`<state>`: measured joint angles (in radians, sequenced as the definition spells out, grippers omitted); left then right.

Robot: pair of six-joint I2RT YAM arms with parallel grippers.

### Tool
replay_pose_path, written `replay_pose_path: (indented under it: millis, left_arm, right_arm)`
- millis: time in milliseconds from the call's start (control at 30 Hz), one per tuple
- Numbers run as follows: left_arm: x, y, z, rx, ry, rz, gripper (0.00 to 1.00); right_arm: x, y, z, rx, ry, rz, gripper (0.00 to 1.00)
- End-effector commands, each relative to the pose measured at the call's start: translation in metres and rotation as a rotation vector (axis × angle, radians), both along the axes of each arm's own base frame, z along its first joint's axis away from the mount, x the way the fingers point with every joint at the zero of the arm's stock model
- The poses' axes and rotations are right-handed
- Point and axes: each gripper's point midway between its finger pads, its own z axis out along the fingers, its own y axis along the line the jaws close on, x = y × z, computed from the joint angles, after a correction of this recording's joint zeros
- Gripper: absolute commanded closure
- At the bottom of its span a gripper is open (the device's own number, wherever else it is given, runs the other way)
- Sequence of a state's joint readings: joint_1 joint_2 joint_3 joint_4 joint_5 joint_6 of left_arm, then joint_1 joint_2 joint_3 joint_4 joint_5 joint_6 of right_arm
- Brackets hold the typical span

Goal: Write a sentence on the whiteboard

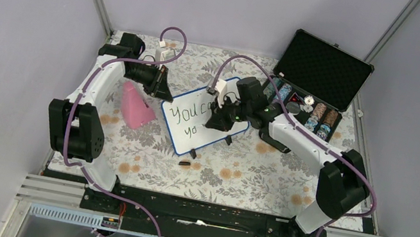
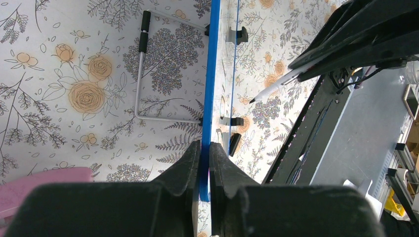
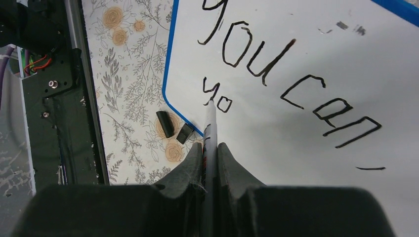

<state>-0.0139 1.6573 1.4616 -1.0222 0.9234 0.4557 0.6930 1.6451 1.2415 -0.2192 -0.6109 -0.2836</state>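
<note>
**While the left gripper clamps the whiteboard, the right gripper holds a marker just off it**

Mid-table on the floral tablecloth, the whiteboard stands propped on a wire stand. Its blue edge is pinched between the left gripper's closed fingers. The right gripper's fingers are shut around the marker, whose tip hovers just off the board near "yo". The sentence reads "You can" above "yo". A pink object lies just left of the board.
</note>
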Motion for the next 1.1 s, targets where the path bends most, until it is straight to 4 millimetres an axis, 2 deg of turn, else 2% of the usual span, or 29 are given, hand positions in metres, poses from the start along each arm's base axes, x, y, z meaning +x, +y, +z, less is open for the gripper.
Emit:
replay_pose_path:
  millis: [0, 400, 1067]
  left_arm:
    - [0.005, 0.003, 0.004, 0.021, -0.061, 0.0, 1.0]
    - [0.006, 0.003, 0.007, 0.018, -0.065, 0.0, 1.0]
    - [0.006, 0.003, 0.005, 0.023, -0.064, -0.001, 1.0]
  right_arm:
    - [0.001, -0.01, 0.015, 0.023, -0.033, -0.001, 1.0]
    - [0.014, -0.012, 0.0, -0.028, -0.06, -0.026, 1.0]
    - [0.027, -0.004, -0.006, -0.025, -0.058, -0.045, 1.0]
